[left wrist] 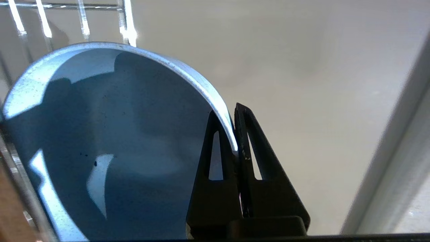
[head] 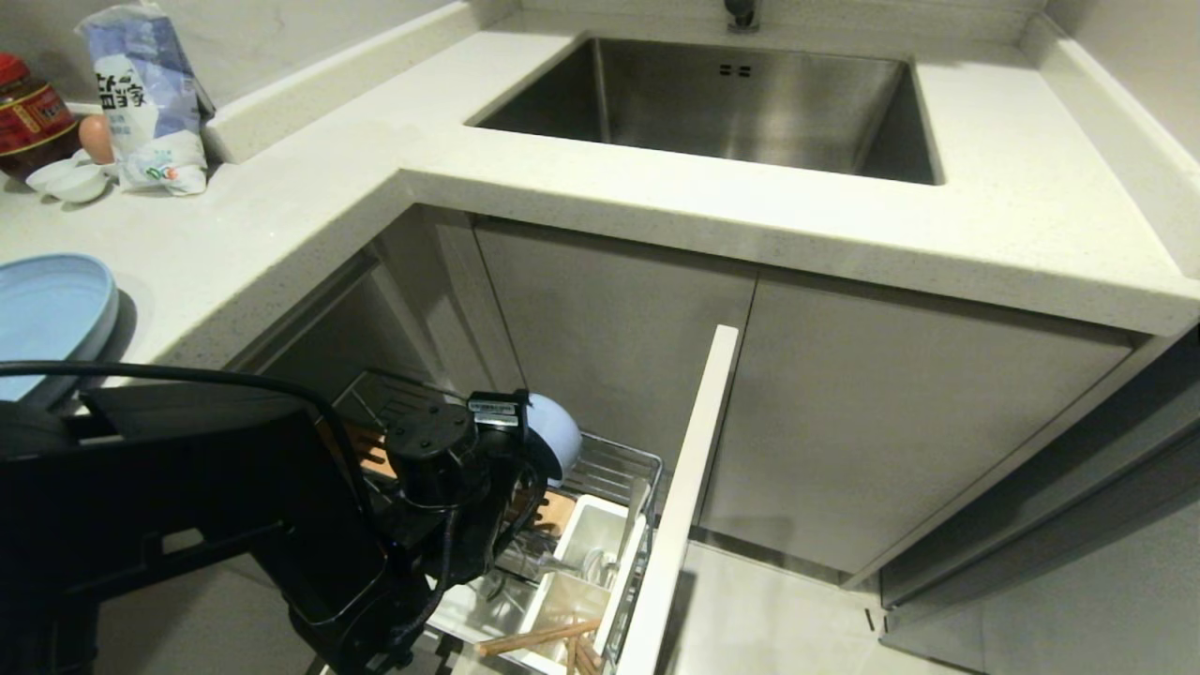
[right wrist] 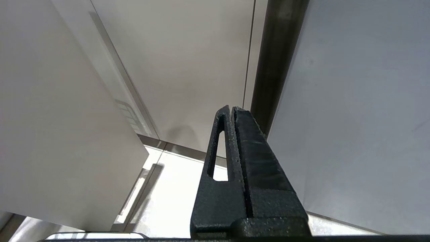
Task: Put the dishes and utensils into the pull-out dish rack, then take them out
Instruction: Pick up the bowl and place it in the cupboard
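Gripping the bowl [left wrist: 111, 141] by its rim with my left gripper [left wrist: 235, 134] clamped tight, I have it standing in the rack [head: 609, 469], plate [head: 47, 314] on the bench. It could be loading or unloading; I cannot tell. Next comes a steady grip, keeping the rim clear of the wires.

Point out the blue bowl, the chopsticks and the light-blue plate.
blue bowl [left wrist: 111, 141], left wrist view, on its inner wall.
chopsticks [head: 539, 638], head view, mid-shaft, in the caddy.
light-blue plate [head: 47, 314], head view, on its upper face, on the counter.
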Robot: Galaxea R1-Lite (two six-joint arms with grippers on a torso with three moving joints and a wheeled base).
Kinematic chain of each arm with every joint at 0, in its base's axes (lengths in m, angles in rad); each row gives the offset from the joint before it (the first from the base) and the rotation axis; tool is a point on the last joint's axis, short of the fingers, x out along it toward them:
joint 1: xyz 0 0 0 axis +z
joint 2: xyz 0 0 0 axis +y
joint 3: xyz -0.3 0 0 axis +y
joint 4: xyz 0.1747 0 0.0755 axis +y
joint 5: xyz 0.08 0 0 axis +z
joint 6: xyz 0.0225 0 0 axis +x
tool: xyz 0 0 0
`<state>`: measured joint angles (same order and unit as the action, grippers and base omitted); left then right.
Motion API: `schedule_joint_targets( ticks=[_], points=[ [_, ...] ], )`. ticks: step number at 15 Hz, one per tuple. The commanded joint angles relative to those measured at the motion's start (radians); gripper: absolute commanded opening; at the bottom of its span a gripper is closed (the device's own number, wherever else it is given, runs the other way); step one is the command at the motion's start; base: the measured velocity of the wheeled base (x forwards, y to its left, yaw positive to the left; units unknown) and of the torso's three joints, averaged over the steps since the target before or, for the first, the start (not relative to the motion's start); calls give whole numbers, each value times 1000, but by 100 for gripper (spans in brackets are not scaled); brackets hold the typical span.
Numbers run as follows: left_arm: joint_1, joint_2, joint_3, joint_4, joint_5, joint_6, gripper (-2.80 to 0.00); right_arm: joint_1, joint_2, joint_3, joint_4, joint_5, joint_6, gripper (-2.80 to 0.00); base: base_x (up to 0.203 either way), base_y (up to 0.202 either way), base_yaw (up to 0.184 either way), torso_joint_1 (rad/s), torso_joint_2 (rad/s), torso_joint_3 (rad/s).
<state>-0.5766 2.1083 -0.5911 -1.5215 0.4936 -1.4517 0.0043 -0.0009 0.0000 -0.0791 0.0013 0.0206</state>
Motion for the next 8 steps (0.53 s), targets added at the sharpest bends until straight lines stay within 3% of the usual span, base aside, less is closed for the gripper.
schedule_joint_targets(
  ticks=[1, 3, 4, 8],
  points=[
    [-1, 12, 0, -9, 3, -8, -280, 0, -1, 26, -1, 0, 0, -280, 0, 0, 0, 0, 0, 0],
    [0, 10, 0, -9, 3, -6, -280, 0, -1, 26, -1, 0, 0, -280, 0, 0, 0, 0, 0, 0],
    [0, 7, 0, -9, -1, -3, 0, 0, -1, 26, -1, 0, 0, -280, 0, 0, 0, 0, 0, 0],
    [1, -27, 2, -8, 6, 8, 0, 0, -1, 26, -1, 0, 0, -280, 0, 0, 0, 0, 0, 0]
  ],
)
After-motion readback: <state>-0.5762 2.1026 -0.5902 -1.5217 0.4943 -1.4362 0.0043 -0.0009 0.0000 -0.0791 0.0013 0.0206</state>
